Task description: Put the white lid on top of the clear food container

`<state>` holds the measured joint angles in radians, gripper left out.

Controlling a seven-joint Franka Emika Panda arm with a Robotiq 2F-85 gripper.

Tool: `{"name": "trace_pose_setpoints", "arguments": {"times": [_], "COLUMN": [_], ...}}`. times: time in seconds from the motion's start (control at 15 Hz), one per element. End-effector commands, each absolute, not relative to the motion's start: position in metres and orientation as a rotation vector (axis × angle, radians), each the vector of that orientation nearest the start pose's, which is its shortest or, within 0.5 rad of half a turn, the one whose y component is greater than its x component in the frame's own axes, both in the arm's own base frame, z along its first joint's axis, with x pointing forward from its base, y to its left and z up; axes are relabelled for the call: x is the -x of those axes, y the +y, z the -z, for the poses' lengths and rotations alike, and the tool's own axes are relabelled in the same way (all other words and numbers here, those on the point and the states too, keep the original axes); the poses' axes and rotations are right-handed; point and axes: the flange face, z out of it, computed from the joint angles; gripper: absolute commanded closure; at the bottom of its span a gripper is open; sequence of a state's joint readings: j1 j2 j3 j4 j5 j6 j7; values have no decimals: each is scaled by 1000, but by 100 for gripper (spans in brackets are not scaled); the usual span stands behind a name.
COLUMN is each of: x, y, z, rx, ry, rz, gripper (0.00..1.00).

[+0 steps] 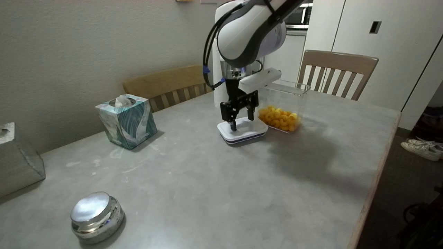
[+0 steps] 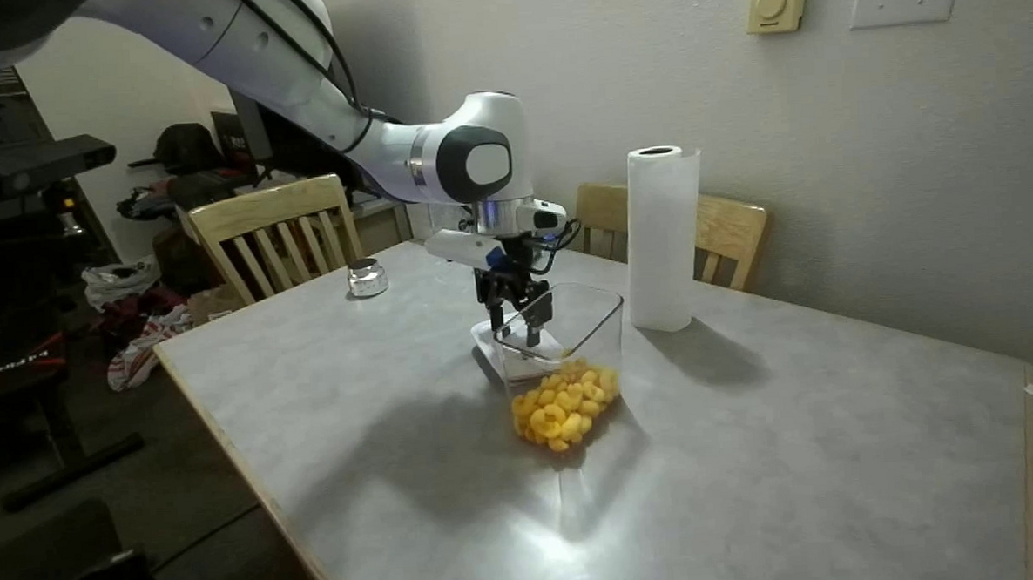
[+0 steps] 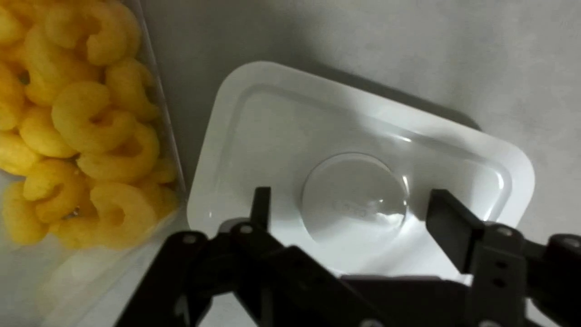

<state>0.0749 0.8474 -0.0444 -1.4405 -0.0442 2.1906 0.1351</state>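
Note:
The white lid (image 1: 252,130) lies flat on the table, button side up, in both exterior views. It fills the middle of the wrist view (image 3: 290,122), its round button between my fingers. The clear food container (image 1: 287,98) stands upright beside the lid, open at the top, with yellow-orange puffs in its bottom. In an exterior view the container (image 2: 593,339) stands in front of part of the lid. It is at the left of the wrist view (image 3: 159,86). My gripper (image 3: 349,197) points down over the lid, open, one finger on each side of the button. Whether the fingertips touch the lid cannot be told.
A white paper-towel roll (image 2: 664,240) stands near the container. A tissue box (image 1: 129,121) and a grey box (image 1: 17,162) stand along the wall side. A round shiny metal jar (image 1: 97,218) sits farther off on the table (image 1: 207,193). Chairs stand at the table's edges.

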Motion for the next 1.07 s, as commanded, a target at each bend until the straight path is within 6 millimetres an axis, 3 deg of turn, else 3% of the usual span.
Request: {"name": "trace_pose_setpoints", "arguments": {"times": [0.0, 0.33, 0.53, 1.0], "x": [-711, -713, -715, -719], "y": [25, 27, 26, 16], "z": [-173, -177, -180, -205], "rx": [3183, 3168, 3162, 2978], "ry": [134, 137, 116, -192], "rz": [-179, -155, -125, 169], "gripper": [39, 71, 71, 71]}}
